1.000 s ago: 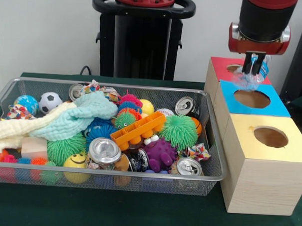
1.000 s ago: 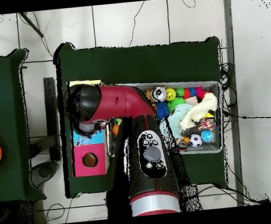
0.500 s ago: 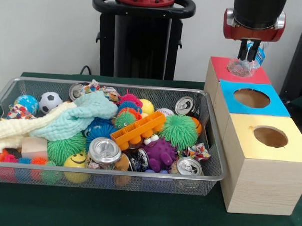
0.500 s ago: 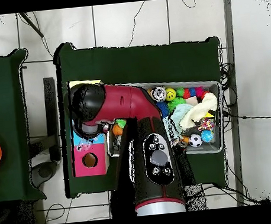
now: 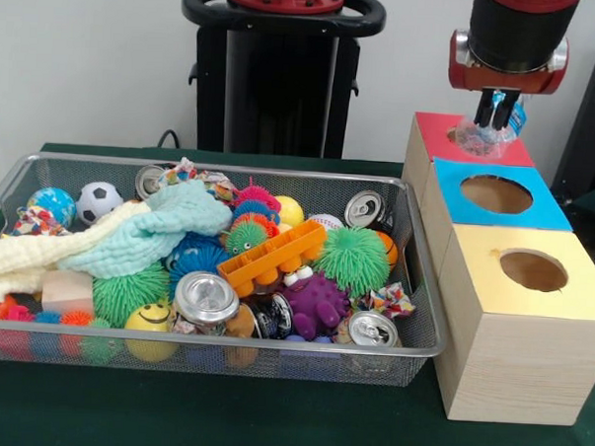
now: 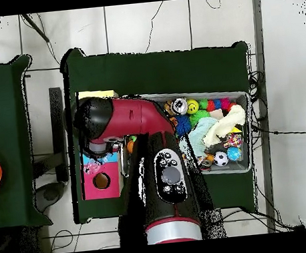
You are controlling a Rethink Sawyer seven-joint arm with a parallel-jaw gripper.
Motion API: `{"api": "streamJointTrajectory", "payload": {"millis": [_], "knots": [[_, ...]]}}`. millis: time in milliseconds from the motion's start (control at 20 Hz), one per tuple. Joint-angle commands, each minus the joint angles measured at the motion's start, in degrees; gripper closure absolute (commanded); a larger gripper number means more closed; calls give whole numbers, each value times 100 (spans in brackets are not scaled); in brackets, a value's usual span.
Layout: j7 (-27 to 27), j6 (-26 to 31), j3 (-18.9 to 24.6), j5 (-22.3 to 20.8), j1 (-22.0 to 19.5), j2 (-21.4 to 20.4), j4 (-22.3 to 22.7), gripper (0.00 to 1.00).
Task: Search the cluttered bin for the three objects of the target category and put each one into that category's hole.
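Silver wire-mesh bin full of toys at left, untouched. Far right: gripper clenched on clear crinkly plastic wad with blue patches, over red-topped wooden box. Delivery step; next: centre on hole, release.

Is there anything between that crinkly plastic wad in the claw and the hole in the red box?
Nothing visible. The gripper holds the plastic wad right over the red-topped box, its hole mostly hidden behind the wad.

The arm reaches down, its gripper apparently with jaws pinched close together.
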Motion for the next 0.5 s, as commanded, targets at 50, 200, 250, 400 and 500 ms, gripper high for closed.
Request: {"api": "streamJointTrajectory", "payload": {"millis": [50,200,250,400,500], "knots": [[603,-656,243,-172,38,280,128,100],[564,-689,237,-152,37,264,175,100],[563,-701,234,-151,39,266,177,100],[587,-719,230,-139,48,303,130,100],[602,-735,231,-134,51,322,106,100]]}}
